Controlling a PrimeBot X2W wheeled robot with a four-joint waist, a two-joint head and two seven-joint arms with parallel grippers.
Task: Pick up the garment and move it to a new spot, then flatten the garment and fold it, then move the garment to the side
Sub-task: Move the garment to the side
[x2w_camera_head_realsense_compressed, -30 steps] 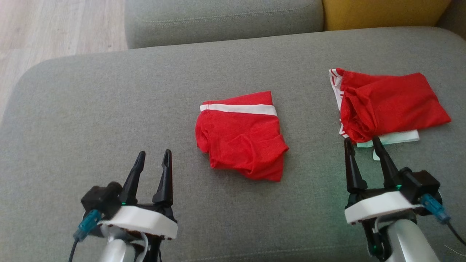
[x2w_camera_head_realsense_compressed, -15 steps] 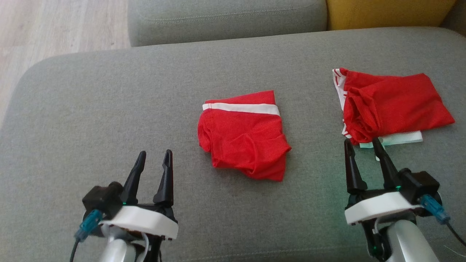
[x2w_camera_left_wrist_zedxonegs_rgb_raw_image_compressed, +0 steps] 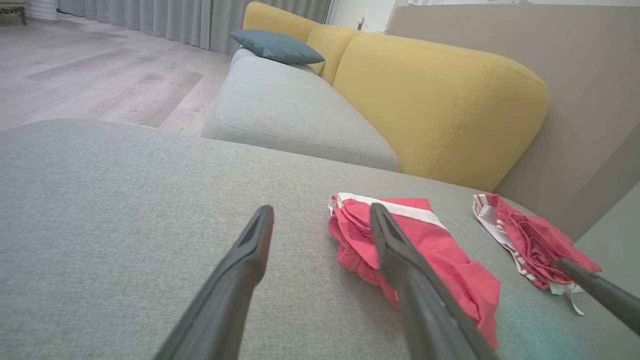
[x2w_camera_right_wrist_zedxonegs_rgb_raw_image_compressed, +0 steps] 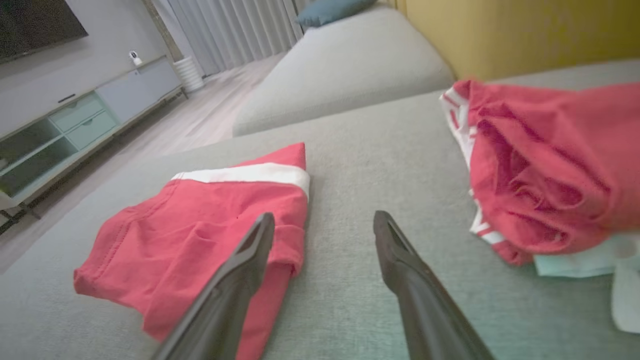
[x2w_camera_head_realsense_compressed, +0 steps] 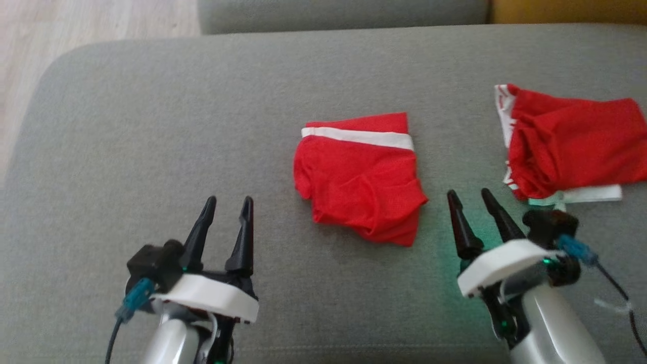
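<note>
The red garment (x2w_camera_head_realsense_compressed: 361,177) lies crumpled in the middle of the grey woven sofa seat (x2w_camera_head_realsense_compressed: 151,126). A white band runs along its far edge, and its thin knit is bunched into soft folds. The left gripper (x2w_camera_head_realsense_compressed: 229,202) is near its left side and the right gripper (x2w_camera_head_realsense_compressed: 467,194) just beside its right corner. Each has its dark tapered fingers spread and holds nothing. A second red garment (x2w_camera_head_realsense_compressed: 576,141) lies further right, on what may be a pale green cloth (x2w_camera_head_realsense_compressed: 591,193).
</note>
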